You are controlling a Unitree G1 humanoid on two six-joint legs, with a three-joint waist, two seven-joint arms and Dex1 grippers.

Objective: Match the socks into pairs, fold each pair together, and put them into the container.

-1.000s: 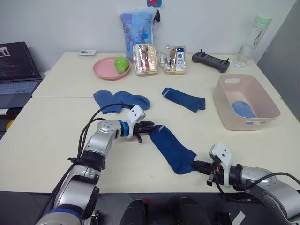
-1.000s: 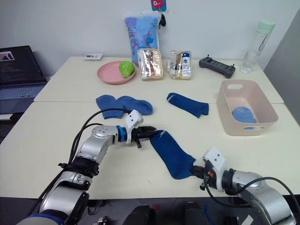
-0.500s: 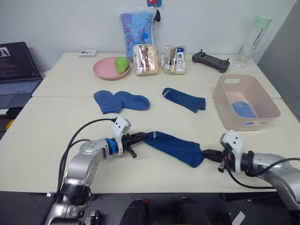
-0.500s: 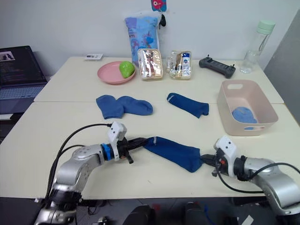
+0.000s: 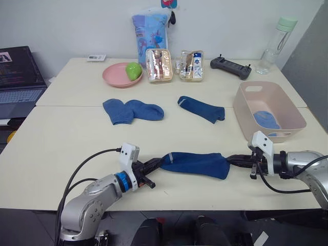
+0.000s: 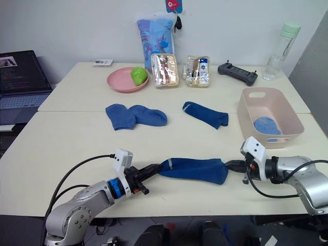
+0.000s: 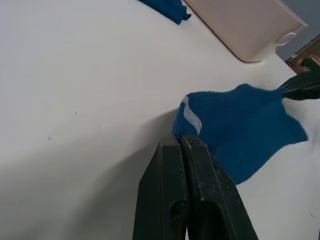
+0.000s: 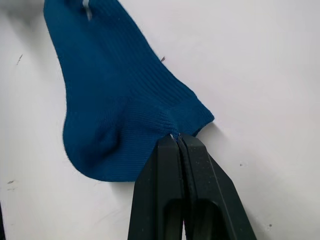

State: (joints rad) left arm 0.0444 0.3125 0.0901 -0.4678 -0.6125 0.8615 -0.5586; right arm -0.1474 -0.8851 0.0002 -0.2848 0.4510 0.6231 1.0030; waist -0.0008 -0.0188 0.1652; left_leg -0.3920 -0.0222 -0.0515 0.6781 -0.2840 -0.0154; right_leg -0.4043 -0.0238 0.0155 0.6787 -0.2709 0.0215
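Observation:
A dark blue sock (image 5: 196, 164) lies stretched flat near the table's front edge. My left gripper (image 5: 158, 165) is shut on its left end, and my right gripper (image 5: 230, 159) is shut on its right end. The wrist views show each pair of fingers (image 7: 180, 150) (image 8: 175, 145) pinching the knit. A lighter blue pair of socks (image 5: 132, 110) lies left of centre, and another dark blue sock (image 5: 201, 108) lies further right. The pale pink container (image 5: 287, 125) stands at the right with a blue bundle (image 5: 265, 119) inside.
At the back stand a pink plate (image 5: 114, 77) with a green fruit, a patterned light-blue bag (image 5: 149, 36), two clear pouches (image 5: 158, 65), a black controller (image 5: 230, 67) and a bottle (image 5: 277, 43). A laptop (image 5: 18, 82) sits off the left.
Both grippers have pulled the dark sock out straight and level near the front edge; my right gripper moved right and up, my left one drew back towards me.

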